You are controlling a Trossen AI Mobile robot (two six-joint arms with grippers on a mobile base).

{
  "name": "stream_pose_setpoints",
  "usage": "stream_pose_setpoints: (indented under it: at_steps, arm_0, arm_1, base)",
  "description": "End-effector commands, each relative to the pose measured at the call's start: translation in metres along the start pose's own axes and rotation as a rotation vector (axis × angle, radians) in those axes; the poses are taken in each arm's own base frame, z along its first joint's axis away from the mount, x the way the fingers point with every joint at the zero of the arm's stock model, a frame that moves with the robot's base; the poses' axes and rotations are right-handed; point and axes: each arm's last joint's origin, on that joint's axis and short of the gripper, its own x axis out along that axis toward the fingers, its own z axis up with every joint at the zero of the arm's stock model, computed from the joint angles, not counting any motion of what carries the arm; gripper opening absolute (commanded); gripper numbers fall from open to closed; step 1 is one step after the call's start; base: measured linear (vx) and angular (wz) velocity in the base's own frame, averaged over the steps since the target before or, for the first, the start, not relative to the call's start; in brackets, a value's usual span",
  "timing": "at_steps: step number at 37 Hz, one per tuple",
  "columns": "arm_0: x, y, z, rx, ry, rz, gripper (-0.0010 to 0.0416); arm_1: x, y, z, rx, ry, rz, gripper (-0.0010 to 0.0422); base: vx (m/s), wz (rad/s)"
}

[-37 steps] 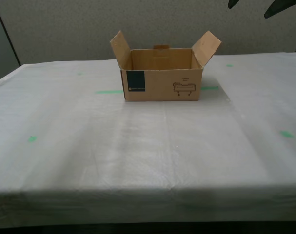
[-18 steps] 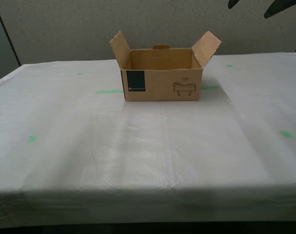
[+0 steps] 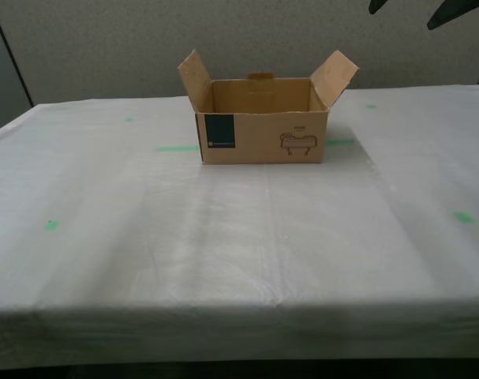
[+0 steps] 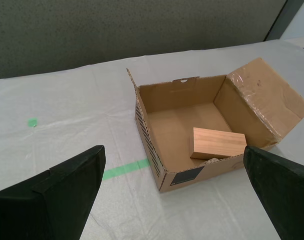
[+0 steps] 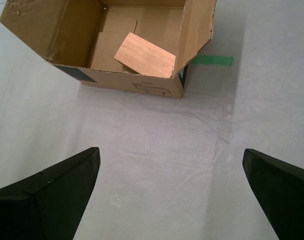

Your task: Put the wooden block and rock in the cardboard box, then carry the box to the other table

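The cardboard box point(image 3: 261, 134) stands open on the other table point(image 3: 223, 237), the one with the white cloth, with its side flaps up. Inside lies the wooden block point(image 4: 219, 142) point(image 5: 144, 55), tilted against the front wall. A small pale rough lump, apparently the rock point(image 4: 212, 161), peeks from under the block's edge. My second gripper point(image 4: 173, 150) hovers open above and beside the box point(image 4: 182, 135), holding nothing. My first gripper point(image 5: 171, 152) is also open and empty, above the cloth in front of the box point(image 5: 131, 82).
Green tape marks dot the cloth point(image 3: 51, 225) point(image 3: 463, 216), and a green strip point(image 3: 176, 148) lies beside the box. Dark arm parts point(image 3: 460, 12) show at the exterior view's top right. A grey wall stands behind the table, whose front edge point(image 3: 239, 312) runs across the exterior view.
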Motion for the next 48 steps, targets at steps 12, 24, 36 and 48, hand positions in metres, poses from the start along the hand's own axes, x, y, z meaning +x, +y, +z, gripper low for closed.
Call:
stream_pose_setpoints:
  at_steps: [12,24,36,48]
  arm_0:
    - [-0.0003,0.0,0.0002,0.001,-0.003,-0.003,0.0399]
    - [-0.0003,0.0,0.0002,0.001,-0.003,-0.003,0.0399]
    - [-0.0003,0.0,0.0002,0.001,-0.002,-0.003,0.0398]
    - [-0.0003,0.0,0.0002,0.001,-0.003,-0.003,0.0398]
  arm_1:
    - [-0.0002,-0.0001,0.0006,0.001,-0.005,0.001,0.0378]
    - [-0.0002,-0.0001,0.0006,0.001,-0.005,0.001,0.0378]
    - [-0.0002,-0.0001,0.0006,0.001,-0.005,0.001,0.0378]
    - [-0.0002,0.0,0.0007,0.001,-0.005,0.001,0.0378]
  base:
    - [0.0,0.0]
    - [0.0,0.0]
    - [0.0,0.0]
    - [0.0,0.0]
